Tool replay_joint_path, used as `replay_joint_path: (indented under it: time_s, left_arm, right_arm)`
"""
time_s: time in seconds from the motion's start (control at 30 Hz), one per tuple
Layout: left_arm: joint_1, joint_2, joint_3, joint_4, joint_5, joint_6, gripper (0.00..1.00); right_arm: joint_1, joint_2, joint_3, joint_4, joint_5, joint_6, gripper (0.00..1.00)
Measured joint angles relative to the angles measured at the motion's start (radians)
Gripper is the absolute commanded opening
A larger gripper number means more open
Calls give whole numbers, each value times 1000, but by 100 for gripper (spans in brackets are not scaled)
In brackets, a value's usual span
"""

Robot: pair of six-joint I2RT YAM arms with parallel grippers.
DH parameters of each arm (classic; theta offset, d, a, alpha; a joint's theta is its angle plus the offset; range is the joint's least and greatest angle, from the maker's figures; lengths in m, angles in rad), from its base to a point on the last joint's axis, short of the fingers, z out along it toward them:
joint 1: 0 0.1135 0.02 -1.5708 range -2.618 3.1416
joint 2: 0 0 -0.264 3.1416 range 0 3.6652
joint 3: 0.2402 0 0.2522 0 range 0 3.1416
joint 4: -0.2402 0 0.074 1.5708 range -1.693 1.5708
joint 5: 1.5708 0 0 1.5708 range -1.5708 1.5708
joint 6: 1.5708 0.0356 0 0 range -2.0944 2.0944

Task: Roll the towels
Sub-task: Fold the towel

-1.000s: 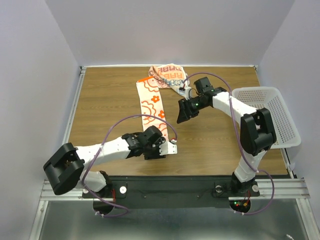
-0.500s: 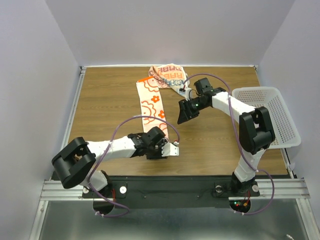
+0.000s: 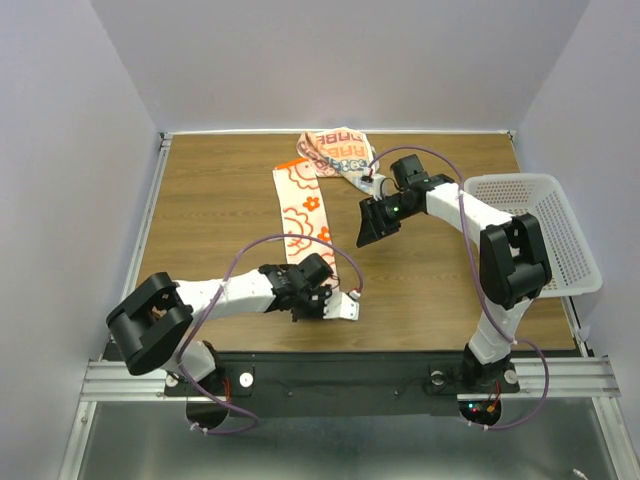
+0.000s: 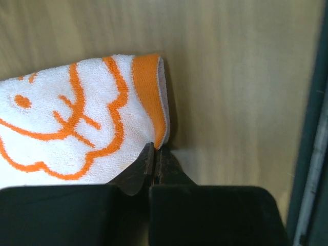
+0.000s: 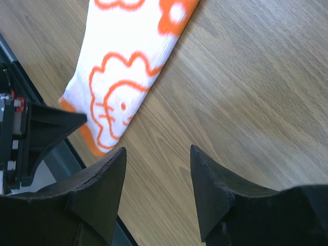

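At the near end of the long towel point(image 3: 303, 205), which lies as a narrow strip running away across the table point(image 3: 215, 200), the left fingers point(image 4: 146, 166) are clenched tip to tip against its orange hem. That is a fair place to start a roll, though I cannot tell if any cloth is caught between them. Right of the strip's far half the right fingers point(image 5: 110, 174) hang spread wide, grasping nothing — likely waiting to steady it. Touching its far end lies the second towel point(image 3: 335, 150), crumpled — not yet rolled.

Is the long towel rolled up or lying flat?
Lying flat. The long towel stretches out as a strip, no roll showing; the left claw is shut on its orange end.
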Motion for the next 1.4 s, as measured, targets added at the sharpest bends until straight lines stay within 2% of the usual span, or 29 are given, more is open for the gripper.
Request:
replay_joint_path:
  time_s: [0.13, 0.27, 0.33, 0.57, 0.83, 1.0, 1.4]
  left_arm:
    - [-53, -44, 19, -121, 63, -37, 0]
    - [-72, -81, 80, -218, 127, -81, 0]
    - [-69, -88, 120, -246, 127, -86, 0]
    - [29, -68, 198, -280, 116, -49, 0]
    - [202, 58, 314, -262, 80, 29, 0]
    - [248, 139, 382, -235, 76, 69, 0]
    - [315, 228, 415, -194, 64, 121, 0]
  right_arm:
    - [0, -15, 0, -2, -2, 0, 65]
    - [0, -23, 0, -3, -2, 0, 78]
    - [0, -23, 0, -3, -2, 2, 99]
    - [0, -23, 6, -7, -2, 5, 100]
    - [-1, -23, 17, -8, -2, 8, 100]
    - [-1, -22, 18, -9, -2, 8, 100]
    - [-11, -12, 43, -18, -2, 8, 100]
